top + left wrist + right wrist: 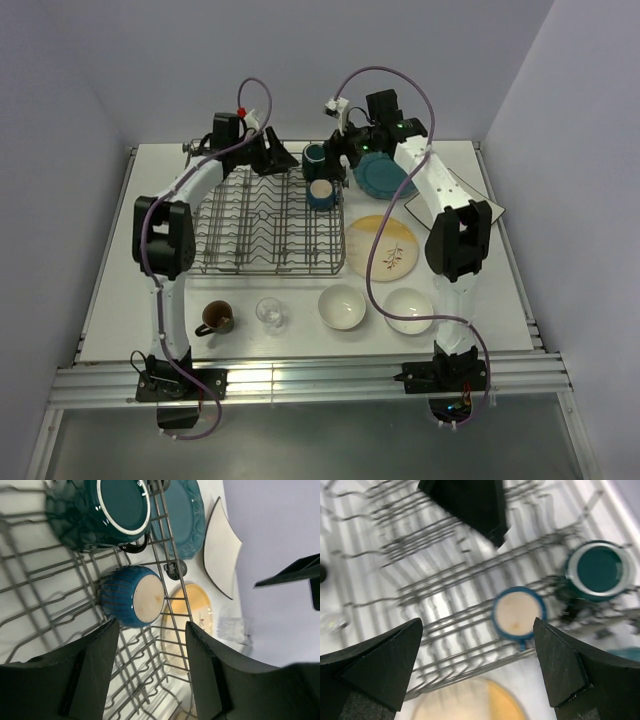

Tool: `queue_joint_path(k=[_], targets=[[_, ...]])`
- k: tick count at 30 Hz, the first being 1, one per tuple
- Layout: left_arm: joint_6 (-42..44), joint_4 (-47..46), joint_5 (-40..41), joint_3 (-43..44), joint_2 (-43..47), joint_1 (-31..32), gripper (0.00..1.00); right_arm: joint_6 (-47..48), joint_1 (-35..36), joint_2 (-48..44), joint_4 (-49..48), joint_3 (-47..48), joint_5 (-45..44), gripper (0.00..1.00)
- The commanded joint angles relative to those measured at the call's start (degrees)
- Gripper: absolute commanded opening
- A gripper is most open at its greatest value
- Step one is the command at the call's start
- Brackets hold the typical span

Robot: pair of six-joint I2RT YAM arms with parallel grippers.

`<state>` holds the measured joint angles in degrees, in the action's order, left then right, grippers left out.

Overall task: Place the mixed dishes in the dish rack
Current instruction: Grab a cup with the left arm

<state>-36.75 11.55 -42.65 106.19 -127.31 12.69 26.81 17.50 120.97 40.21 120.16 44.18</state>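
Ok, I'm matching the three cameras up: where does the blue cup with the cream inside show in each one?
Top external: blue cup in the upper middle, at the right edge of the rack.
Left wrist: blue cup just left of centre.
Right wrist: blue cup near the middle, a little right.
Shared landmark: the teal mug next to it.
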Motion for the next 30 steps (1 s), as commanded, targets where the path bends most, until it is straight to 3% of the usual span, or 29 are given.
queue_joint_path(k=[1,5,8,12,16,22,26,30], targets=[[10.8,5.7,7.3,-1.9,10.7,-0.8,0.62,6.8,0.0,-5.8,6.5,-1.4,12.8,0.99],[16.0,7.5,19.0,-7.9,21.6,-1.3,0.69,12.2,-0.1,-7.3,10.5,-3.6,16.7,0.97],[15.1,5.7,23.0,-15.2,29.3,-2.9,0.73,9.1,-1.4,-7.3,8.8,-4.1,14.2,0.96],[8.8,0.5,19.8,-28.4,38.1,-9.3,0.75,6.5,-3.9,-7.5,8.5,-4.7,15.5,0.93],[3.1,-4.2,15.4,-38.4,46.7,-15.2,0.74,19.1,-2.5,-9.2,15.6,-5.5,15.1,0.93],[3.7,9.9,25.9,-43.0,58.3,-15.9,0.67,27.1,1.4,-9.2,22.9,-6.4,15.4,0.92],[-2.2,17.7,29.3,-46.7,66.6,-15.9,0.60,23.2,4.3,-9.3,19.4,-8.4,13.9,0.91],[-9.7,28.1,30.9,-48.5,70.9,-15.2,0.43,20.4,5.9,-9.0,16.2,-9.2,12.0,0.91]])
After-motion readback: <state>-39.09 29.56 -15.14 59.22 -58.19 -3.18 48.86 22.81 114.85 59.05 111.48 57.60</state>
